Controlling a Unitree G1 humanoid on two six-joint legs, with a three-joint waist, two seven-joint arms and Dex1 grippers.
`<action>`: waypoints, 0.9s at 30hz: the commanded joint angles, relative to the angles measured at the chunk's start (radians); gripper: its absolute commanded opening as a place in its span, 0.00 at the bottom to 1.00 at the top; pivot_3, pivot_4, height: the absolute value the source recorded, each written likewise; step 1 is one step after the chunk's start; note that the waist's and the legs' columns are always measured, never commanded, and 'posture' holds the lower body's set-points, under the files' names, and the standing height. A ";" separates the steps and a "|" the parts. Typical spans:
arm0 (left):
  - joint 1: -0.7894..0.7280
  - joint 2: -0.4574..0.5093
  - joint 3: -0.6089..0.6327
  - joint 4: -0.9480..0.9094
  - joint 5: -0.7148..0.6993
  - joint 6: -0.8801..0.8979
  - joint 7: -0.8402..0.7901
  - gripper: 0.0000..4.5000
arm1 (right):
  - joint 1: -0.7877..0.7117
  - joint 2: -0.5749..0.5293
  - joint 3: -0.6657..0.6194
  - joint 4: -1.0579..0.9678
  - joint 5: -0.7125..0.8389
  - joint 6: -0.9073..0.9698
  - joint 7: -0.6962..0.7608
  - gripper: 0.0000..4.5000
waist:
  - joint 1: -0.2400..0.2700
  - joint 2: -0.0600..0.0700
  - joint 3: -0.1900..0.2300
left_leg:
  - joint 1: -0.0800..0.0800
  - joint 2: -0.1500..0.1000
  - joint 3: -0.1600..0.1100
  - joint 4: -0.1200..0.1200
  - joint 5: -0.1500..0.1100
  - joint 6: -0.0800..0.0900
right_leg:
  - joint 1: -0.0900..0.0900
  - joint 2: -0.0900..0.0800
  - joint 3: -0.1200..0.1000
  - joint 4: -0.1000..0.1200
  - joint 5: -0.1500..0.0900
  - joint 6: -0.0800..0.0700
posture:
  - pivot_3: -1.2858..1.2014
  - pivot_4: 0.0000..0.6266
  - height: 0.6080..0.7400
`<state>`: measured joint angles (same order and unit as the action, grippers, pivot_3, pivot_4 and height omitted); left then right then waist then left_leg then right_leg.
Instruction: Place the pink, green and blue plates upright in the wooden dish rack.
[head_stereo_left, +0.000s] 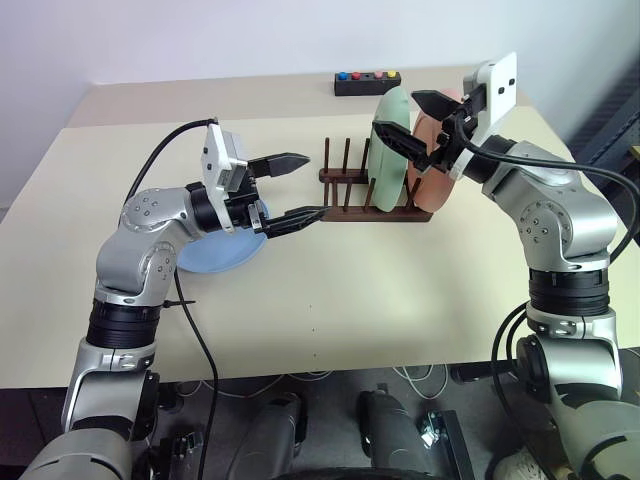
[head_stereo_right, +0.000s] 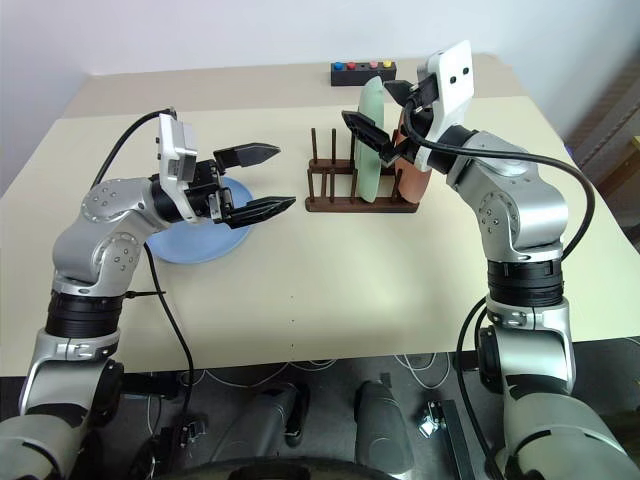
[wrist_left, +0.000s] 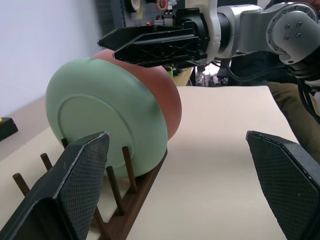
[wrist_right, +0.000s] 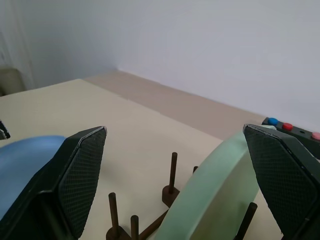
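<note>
On the cream matte tabletop (head_stereo_left: 330, 310), seen from the head camera, the small dark brown wooden dish rack (head_stereo_left: 370, 195) with thin upright pegs serves as landmark. A pale mint green round plastic plate (head_stereo_left: 390, 150) stands upright between its pegs, and a salmon pink round plate (head_stereo_left: 428, 165) stands just behind it at the rack's right end. A light blue round plate (head_stereo_right: 195, 240) lies flat on the table to the left of the rack. Behind the rack sits a small black box with coloured buttons (head_stereo_left: 367, 83). The left gripper (head_stereo_left: 298, 187) points level toward the rack's left end, its black fingers apart and empty, above the blue plate's edge. The right gripper (head_stereo_right: 378, 118) hovers above the two racked plates, fingers spread wide, holding nothing.

From the left wrist, textured black fingers (wrist_left: 75, 185) frame the rack; the green plate shows its smooth back with a raised ring, the pink rim peeking behind, and the other gripper hangs above them.

From the right wrist, cross-hatched finger pads (wrist_right: 82, 175) stand apart over the rack's pegs and the green plate's rim, the blue plate left of the rack.
</note>
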<state>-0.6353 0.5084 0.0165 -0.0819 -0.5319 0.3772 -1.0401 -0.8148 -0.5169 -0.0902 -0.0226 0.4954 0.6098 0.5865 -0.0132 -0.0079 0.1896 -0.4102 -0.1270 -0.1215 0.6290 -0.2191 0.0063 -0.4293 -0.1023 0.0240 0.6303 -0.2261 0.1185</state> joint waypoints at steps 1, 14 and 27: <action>-0.013 0.002 0.009 -0.019 -0.001 -0.020 0.001 1.00 | -0.041 0.019 -0.089 -0.042 0.069 -0.005 -0.012 1.00 | 0.000 0.000 0.000 | 0.000 0.000 0.000 0.000 0.000 0.000 | 0.000 0.000 0.000 0.000 0.000 0.000 | 0.52 0.24 1.00; -0.067 0.168 0.119 0.244 0.088 0.032 0.118 1.00 | 0.165 -0.162 -0.116 -0.347 0.337 0.088 0.306 1.00 | -0.004 0.000 0.000 | 0.000 0.001 0.000 0.001 0.000 0.000 | 0.001 0.000 0.000 -0.001 0.000 0.000 | 0.52 0.24 1.00; -0.263 0.360 -0.037 0.611 0.422 0.407 0.295 1.00 | 0.157 -0.100 -0.064 -0.302 0.300 0.041 0.274 1.00 | 0.015 -0.004 0.002 | 0.000 0.001 -0.001 0.001 0.000 0.000 | 0.001 0.001 -0.002 -0.001 0.000 0.000 | 0.52 0.24 1.00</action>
<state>-0.8576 0.8524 -0.0127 0.5195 -0.1291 0.7287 -0.7390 -0.6341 -0.6184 -0.1394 -0.3185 0.7913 0.6705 0.8652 0.0014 -0.0116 0.1911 -0.4102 -0.1263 -0.1222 0.6294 -0.2194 0.0063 -0.4284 -0.1016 0.0223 0.6293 -0.2258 0.1189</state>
